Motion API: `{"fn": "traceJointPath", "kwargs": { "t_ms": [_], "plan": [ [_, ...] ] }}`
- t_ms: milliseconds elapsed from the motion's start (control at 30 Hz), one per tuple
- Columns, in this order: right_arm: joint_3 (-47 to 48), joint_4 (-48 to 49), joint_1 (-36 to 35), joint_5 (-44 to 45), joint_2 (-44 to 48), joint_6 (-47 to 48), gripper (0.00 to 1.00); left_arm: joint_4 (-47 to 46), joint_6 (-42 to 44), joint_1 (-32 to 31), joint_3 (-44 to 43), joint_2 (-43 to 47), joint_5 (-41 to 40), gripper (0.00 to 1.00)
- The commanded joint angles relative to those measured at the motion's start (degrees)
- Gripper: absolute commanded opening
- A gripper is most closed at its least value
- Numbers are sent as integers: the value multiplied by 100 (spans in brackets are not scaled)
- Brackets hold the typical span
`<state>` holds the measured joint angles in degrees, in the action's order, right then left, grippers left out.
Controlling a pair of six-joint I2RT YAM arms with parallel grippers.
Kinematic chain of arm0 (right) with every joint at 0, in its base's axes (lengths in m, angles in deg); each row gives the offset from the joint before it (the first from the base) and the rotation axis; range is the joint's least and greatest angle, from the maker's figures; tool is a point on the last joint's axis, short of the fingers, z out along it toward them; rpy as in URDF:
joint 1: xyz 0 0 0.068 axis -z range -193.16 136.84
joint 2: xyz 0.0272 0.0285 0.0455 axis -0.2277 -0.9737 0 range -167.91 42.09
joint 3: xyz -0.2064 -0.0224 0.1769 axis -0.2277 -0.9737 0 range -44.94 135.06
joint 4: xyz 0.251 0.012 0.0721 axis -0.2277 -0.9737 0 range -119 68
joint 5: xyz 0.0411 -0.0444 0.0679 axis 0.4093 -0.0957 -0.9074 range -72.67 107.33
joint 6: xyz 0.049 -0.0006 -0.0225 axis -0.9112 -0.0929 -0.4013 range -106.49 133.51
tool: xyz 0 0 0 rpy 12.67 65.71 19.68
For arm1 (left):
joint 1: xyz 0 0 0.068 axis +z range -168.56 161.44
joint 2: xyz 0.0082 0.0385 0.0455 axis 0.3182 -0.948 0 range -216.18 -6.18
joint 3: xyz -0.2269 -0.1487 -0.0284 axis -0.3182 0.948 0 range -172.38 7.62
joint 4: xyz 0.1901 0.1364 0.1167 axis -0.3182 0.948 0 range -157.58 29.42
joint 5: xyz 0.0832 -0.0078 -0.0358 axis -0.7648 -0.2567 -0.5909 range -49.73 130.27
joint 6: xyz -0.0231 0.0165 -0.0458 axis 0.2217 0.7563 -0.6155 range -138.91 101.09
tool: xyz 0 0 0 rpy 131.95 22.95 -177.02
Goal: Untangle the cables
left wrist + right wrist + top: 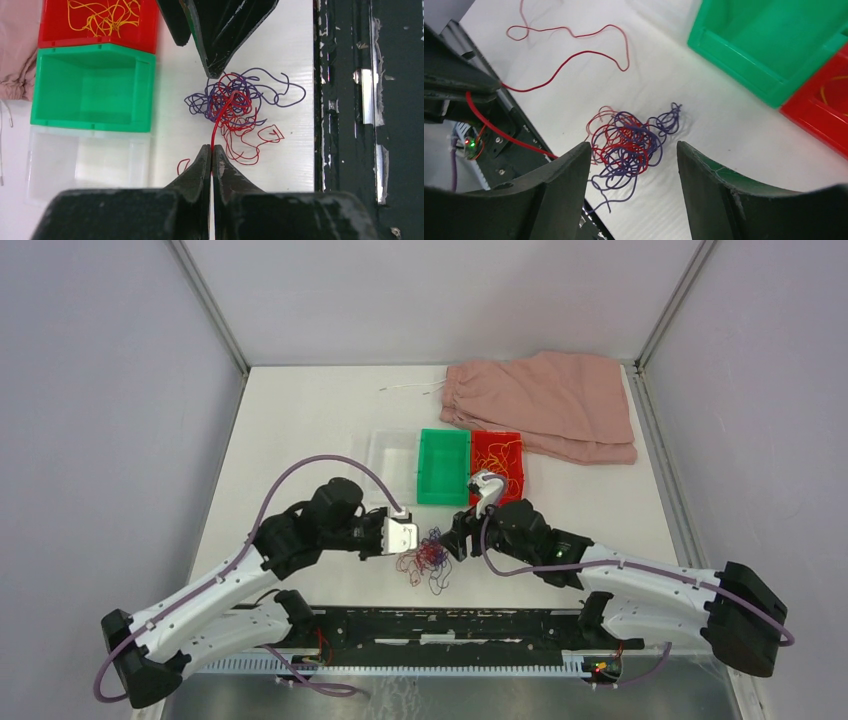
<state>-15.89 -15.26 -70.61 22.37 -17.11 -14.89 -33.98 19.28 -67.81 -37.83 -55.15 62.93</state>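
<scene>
The left gripper (212,152) is closed on one red strand (215,125) leading out of the cables (232,100), a red and purple clump near the table's (300,430) near edge. The right gripper (634,148) stands open just right of the clump. A green bin (443,468) and a red bin (497,466) sit farther back.

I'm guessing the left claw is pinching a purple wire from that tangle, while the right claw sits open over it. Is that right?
Not quite. The left gripper is shut on a red cable, not a purple one. The left wrist view shows it running from the closed fingertips into the tangle. The right gripper does sit open over the tangle.
</scene>
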Motion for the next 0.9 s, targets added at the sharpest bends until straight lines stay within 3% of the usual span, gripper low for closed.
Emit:
{"fn": "traceJointPath", "kwargs": {
  "t_ms": [0, 200, 400, 667, 867],
  "plan": [
    [395, 972, 18, -933, -220, 334, 70, 392, 448, -14, -131, 308, -271, 3],
    [778, 1206, -65, -1374, -1147, 229, 66, 342, 851, -6, -181, 755, -433, 3],
    [1019, 1347, -432, -694, -2164, 400, 56, 568, 971, -7, -339, 851, -453, 3],
    [1120, 1519, -725, -3, -2917, 495, 51, 742, 1223, -10, -685, 928, -435, 3],
    [965, 1748, -763, 400, -3128, 354, 33, 733, 1501, -12, -1119, 947, -547, 3]
  ]
}}
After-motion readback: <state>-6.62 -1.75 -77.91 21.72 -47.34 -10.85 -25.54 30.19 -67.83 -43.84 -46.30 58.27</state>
